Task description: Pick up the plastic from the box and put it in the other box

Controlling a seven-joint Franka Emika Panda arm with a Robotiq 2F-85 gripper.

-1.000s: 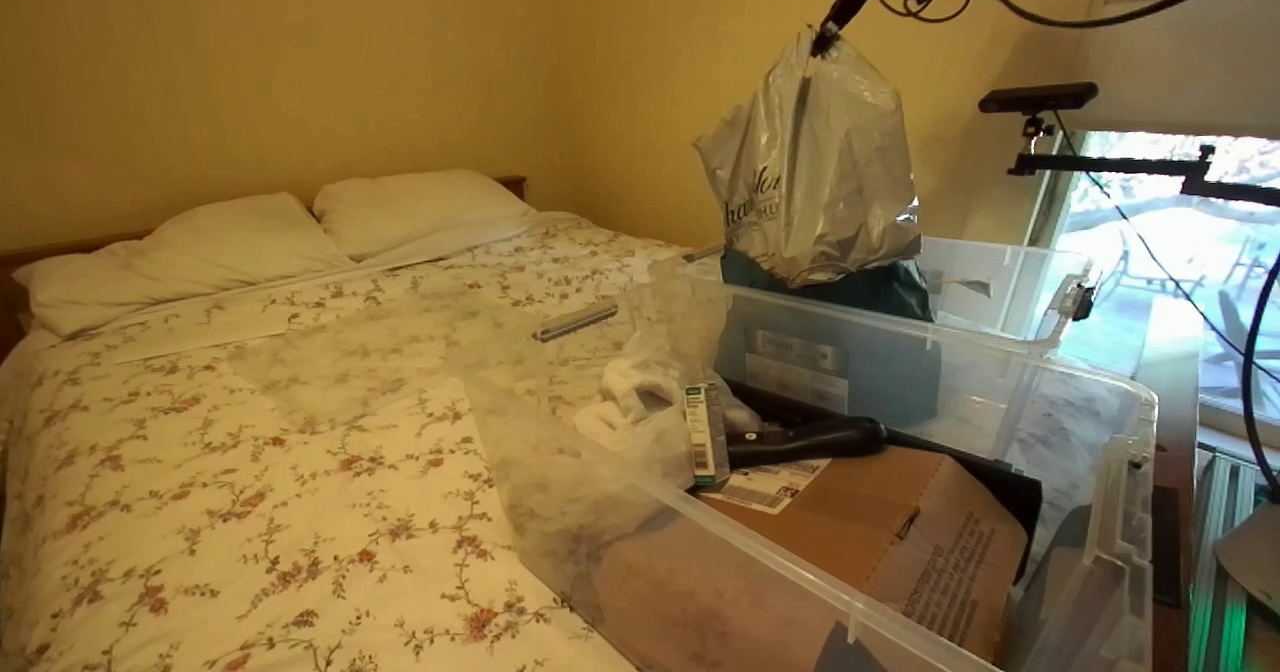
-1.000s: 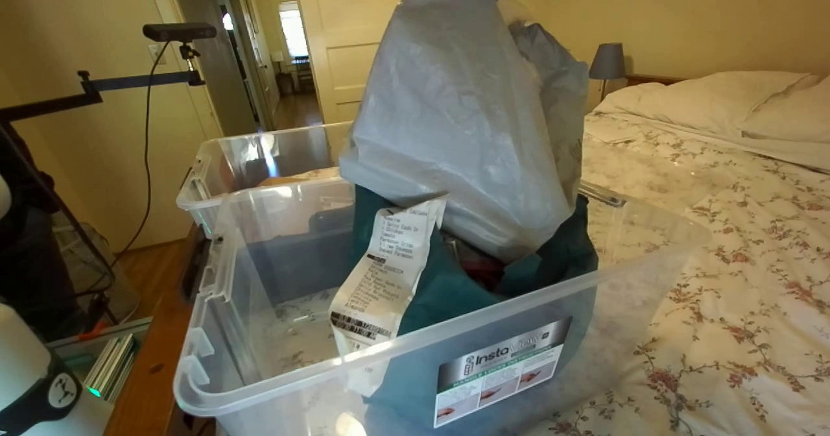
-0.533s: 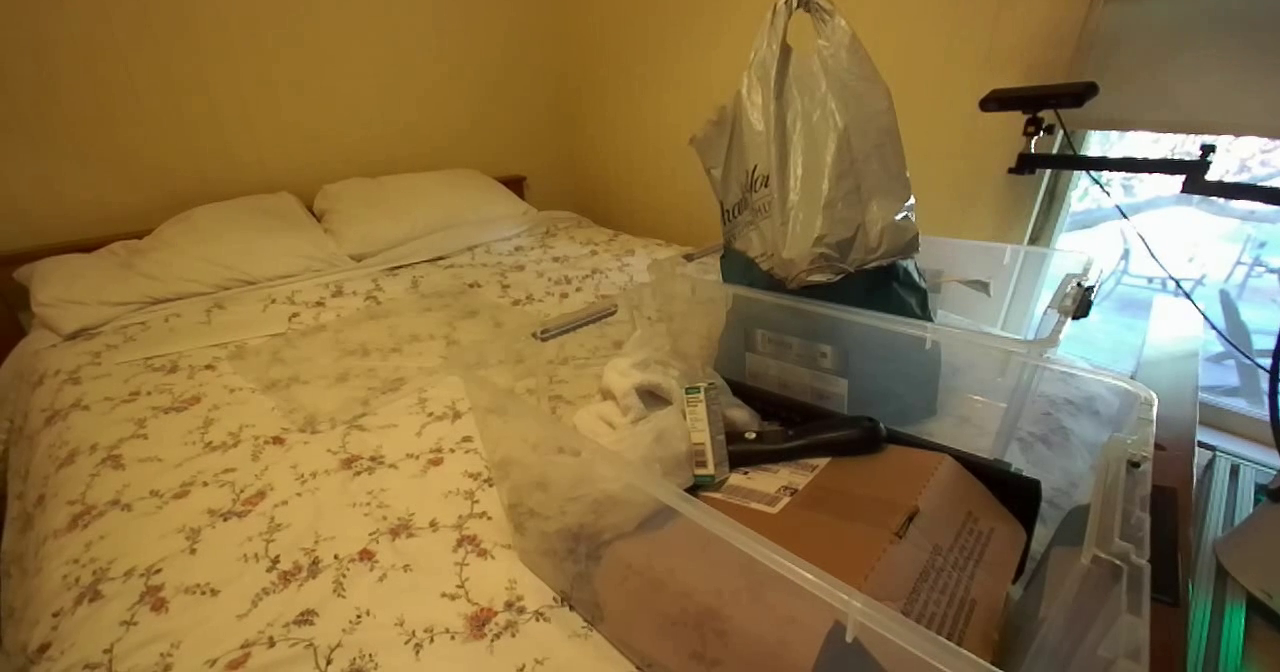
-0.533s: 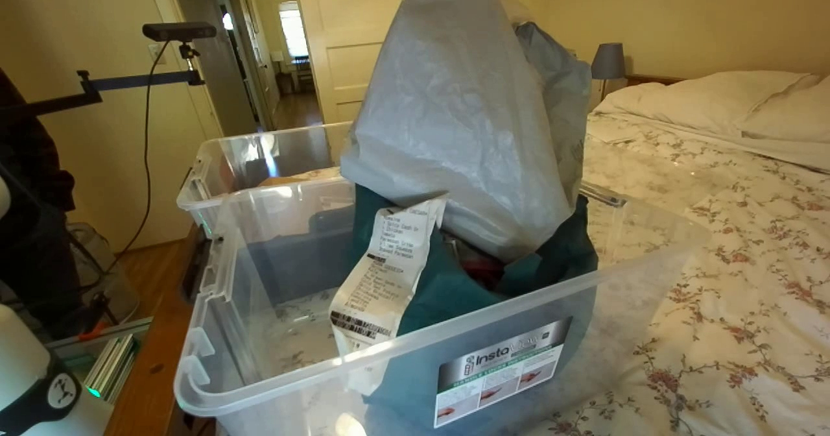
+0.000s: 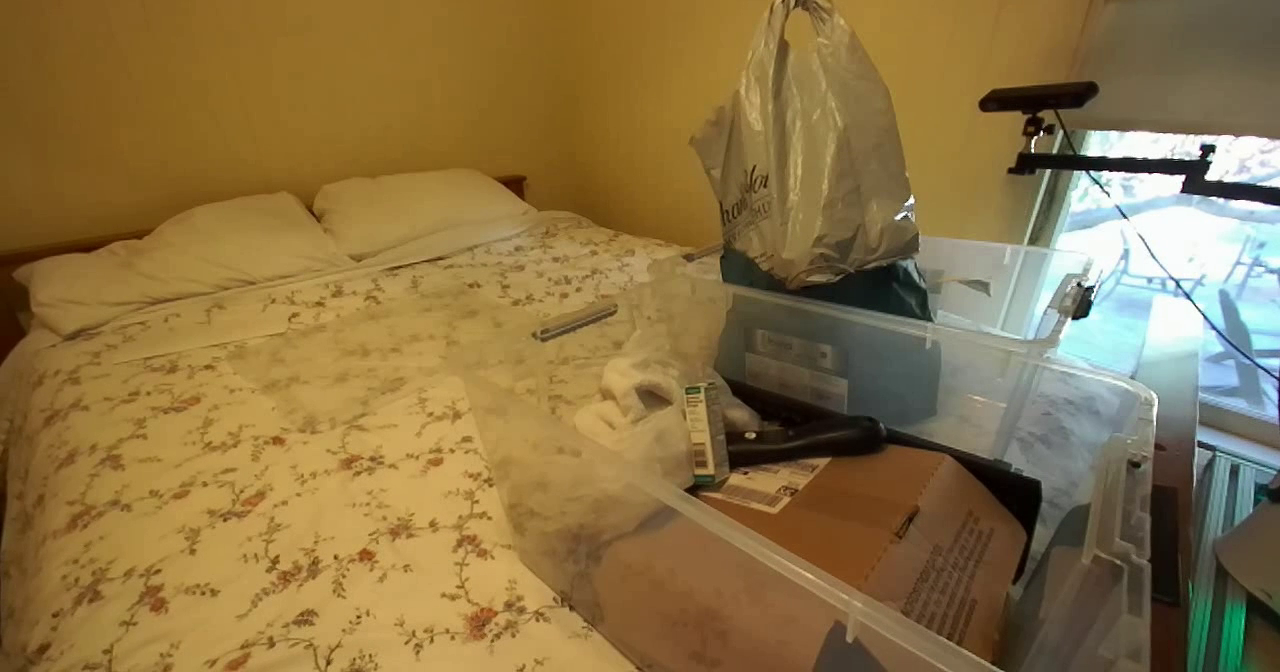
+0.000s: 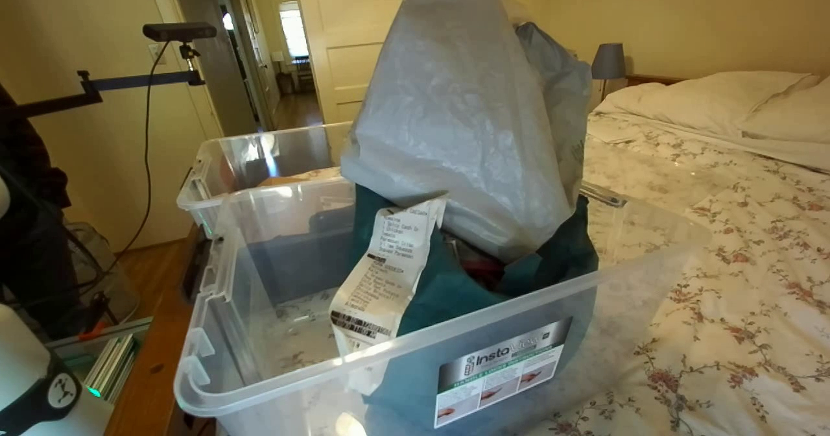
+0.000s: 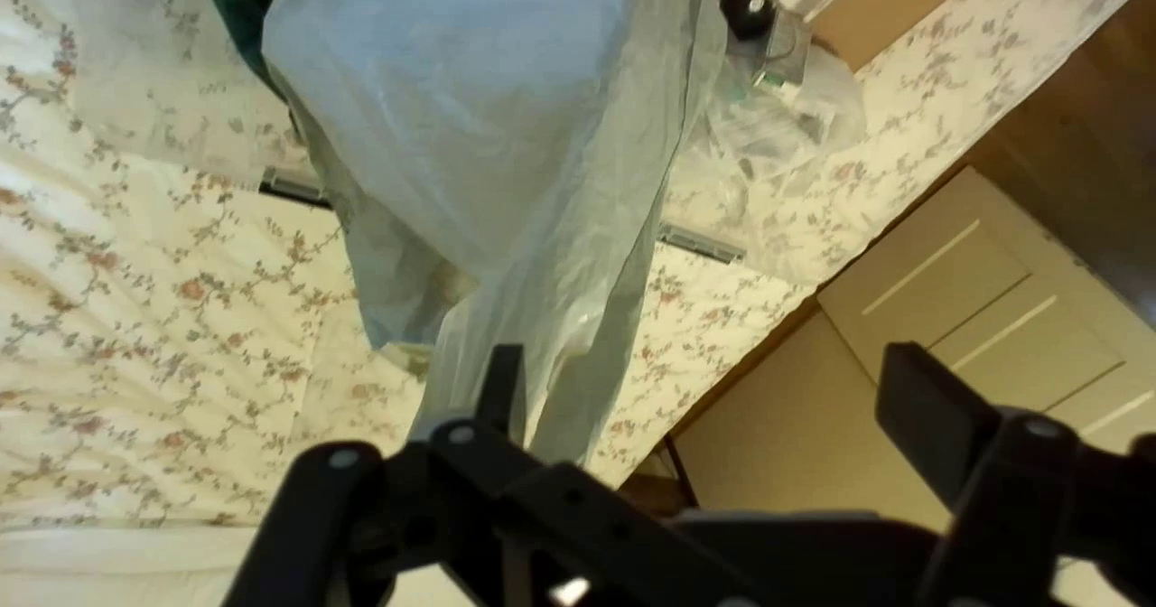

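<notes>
The plastic (image 5: 820,152), a grey-white bag with dark script, stands upright on top of the dark teal bag (image 6: 434,300) inside the other box (image 6: 493,314). Its knotted-looking handles point up in an exterior view. The box (image 5: 740,535) is right beside that bin, without the plastic in it. In the wrist view my gripper (image 7: 709,390) is open, its fingers wide apart. The plastic appears beyond and partly behind one finger (image 7: 501,390); whether they touch I cannot tell. Only a small dark tip of the arm shows at an exterior view's top edge.
Inside the box are a cardboard carton (image 5: 860,512), a black-handled item (image 5: 810,442) and a small green-white pack (image 5: 705,432). A receipt (image 6: 386,280) hangs off the teal bag. Both bins rest on the flowered bed (image 5: 300,512). A camera (image 5: 1040,98) on an arm stands near the window.
A second ago my gripper was at the plastic's handles; it has let go and withdrawn upward out of most of the exterior view. The bag's top now stands higher on its own.
</notes>
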